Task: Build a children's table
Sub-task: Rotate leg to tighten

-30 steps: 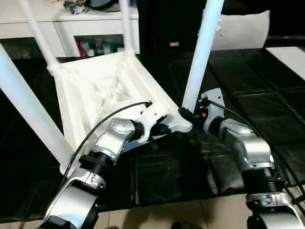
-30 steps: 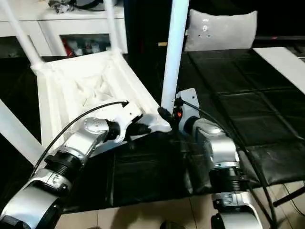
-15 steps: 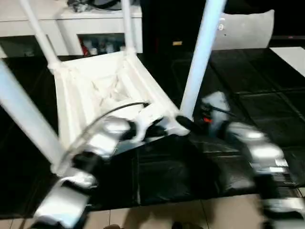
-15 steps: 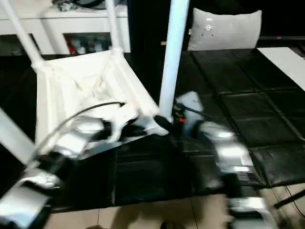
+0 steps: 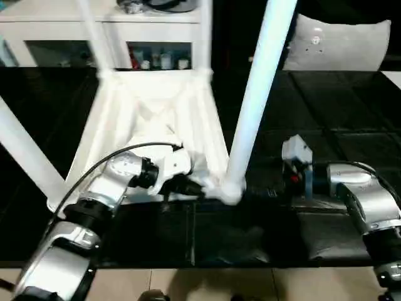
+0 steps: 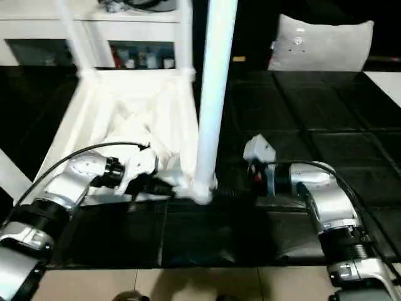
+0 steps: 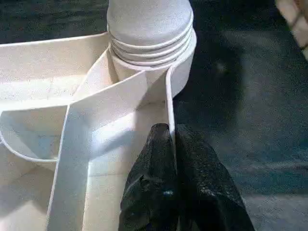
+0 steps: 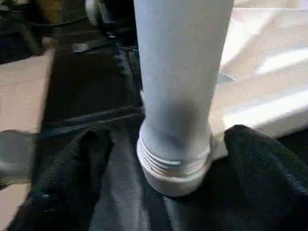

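The children's table lies upside down, its ribbed white top (image 5: 150, 113) on the black cover. Its legs stand up from the corner sockets, and the near-right leg (image 5: 254, 106) rises beside my arms. My left gripper (image 7: 171, 144) is shut on the top's thin rim wall, just short of that leg's socket (image 7: 149, 53). My right gripper (image 8: 168, 163) is open. Its black fingers (image 8: 72, 178) stand wide on either side of the leg's base (image 8: 175, 120), clear of it. In the left eye view my right wrist (image 5: 299, 164) sits to the right of the leg.
The black-covered work table (image 5: 351, 125) stretches right and behind. A white shelf unit (image 5: 56, 25) stands at the back left, and a grey cushion (image 5: 338, 44) at the back right. A pale floor strip (image 5: 250, 285) runs along the table's near edge.
The camera has shifted. My right gripper has opened, its fingers on either side of the near-right leg's base. My left gripper keeps its grip on the rim.
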